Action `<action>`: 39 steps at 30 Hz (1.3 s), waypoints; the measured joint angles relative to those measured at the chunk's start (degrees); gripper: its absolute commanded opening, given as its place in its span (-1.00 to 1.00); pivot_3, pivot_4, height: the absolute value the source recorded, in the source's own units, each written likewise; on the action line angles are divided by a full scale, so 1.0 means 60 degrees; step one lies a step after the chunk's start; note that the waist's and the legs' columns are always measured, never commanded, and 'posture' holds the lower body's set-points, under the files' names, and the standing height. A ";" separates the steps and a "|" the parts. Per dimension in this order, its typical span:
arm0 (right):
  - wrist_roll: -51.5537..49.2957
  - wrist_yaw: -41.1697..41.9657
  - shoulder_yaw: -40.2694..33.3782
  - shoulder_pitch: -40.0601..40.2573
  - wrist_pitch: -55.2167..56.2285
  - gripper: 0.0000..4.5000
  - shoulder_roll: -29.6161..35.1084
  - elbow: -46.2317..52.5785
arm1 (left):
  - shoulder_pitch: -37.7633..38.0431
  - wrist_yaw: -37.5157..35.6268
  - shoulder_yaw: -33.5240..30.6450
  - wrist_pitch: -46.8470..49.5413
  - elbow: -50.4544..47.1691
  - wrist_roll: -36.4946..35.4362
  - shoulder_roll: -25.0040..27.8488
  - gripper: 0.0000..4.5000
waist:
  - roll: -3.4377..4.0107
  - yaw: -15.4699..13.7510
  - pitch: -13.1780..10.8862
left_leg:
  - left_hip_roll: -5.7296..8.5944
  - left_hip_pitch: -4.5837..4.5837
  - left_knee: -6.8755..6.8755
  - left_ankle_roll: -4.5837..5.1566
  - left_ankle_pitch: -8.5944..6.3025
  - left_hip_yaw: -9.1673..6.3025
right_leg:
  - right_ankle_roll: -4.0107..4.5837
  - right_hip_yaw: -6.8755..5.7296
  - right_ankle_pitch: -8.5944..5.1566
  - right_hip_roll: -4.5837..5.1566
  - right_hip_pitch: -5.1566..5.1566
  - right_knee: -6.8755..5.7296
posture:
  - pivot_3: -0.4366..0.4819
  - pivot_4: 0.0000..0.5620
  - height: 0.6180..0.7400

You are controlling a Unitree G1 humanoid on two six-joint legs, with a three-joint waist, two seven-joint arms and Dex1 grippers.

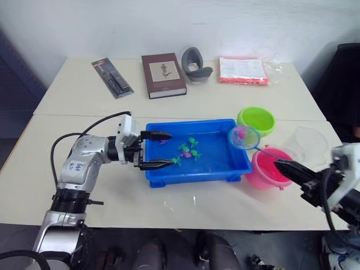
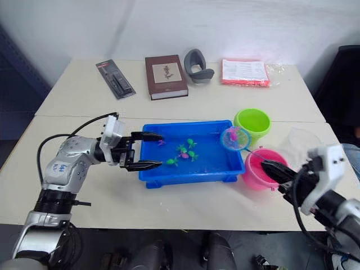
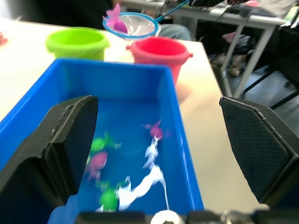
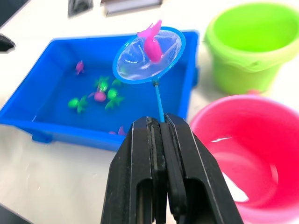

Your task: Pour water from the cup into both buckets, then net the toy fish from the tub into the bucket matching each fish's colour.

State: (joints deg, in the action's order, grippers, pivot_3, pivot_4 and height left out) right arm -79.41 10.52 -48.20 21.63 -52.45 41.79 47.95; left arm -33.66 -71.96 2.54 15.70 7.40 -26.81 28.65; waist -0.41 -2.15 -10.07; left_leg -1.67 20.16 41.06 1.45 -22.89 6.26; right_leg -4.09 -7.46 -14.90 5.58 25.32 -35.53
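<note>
The blue tub sits mid-table, with several green and pink toy fish in its water. My left gripper is open, and its fingers span the tub's left end. My right gripper is shut on the net's thin handle. The net hangs over the tub's right end with a pink fish in its mesh. The lime green bucket stands behind the net. The pink bucket stands by the tub's right front corner, under the handle. The clear cup is right of the buckets.
Along the far side of the table lie a black packaged tool, a brown book, a grey curved object and a red-edged packet. A few water drops lie on the table in front of the tub.
</note>
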 measured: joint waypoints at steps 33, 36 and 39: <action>2.0046 -0.0704 0.1990 0.3658 1.3730 -1.00 -0.1126 -0.3306 | -0.0613 0.0143 0.0960 -0.0659 0.0767 0.0447 -0.1594 0.99 | 0.0012 0.0150 0.0003 | 0.0002 -0.0105 -0.0023 -0.0007 0.0001 0.0121 | 0.0016 0.0153 -0.0011 -0.0019 0.0003 -0.0017 | -0.05 -0.47 1.00; 2.0383 -0.1081 0.1915 0.3507 1.3904 -1.00 -0.1127 -0.3590 | -0.0614 0.0299 0.0886 -0.0835 0.0804 0.0515 -0.1588 0.99 | 0.0012 0.0147 0.0003 | 0.0000 -0.0114 -0.0026 -0.0009 0.0002 0.0124 | 0.0020 0.0159 -0.0013 -0.0020 0.0002 -0.0020 | -0.05 -0.47 1.00; 2.0128 -0.1082 0.1885 0.3412 1.3936 -1.00 -0.1156 -0.3608 | -0.0614 0.0330 0.0867 -0.0900 0.0805 0.0546 -0.1581 0.99 | 0.0012 0.0148 0.0003 | 0.0000 -0.0118 -0.0026 -0.0009 0.0002 0.0126 | 0.0019 0.0160 -0.0013 -0.0021 0.0000 -0.0020 | -0.05 -0.47 1.00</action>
State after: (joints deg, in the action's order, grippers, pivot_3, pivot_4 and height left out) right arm 41.36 4.03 -36.89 42.11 31.17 34.85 26.30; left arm -37.34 -69.98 7.74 10.30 12.23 -23.53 19.16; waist -0.33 -1.26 -10.05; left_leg -1.67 19.46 40.90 1.40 -22.88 7.01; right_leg -3.98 -6.50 -14.98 5.46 25.32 -35.65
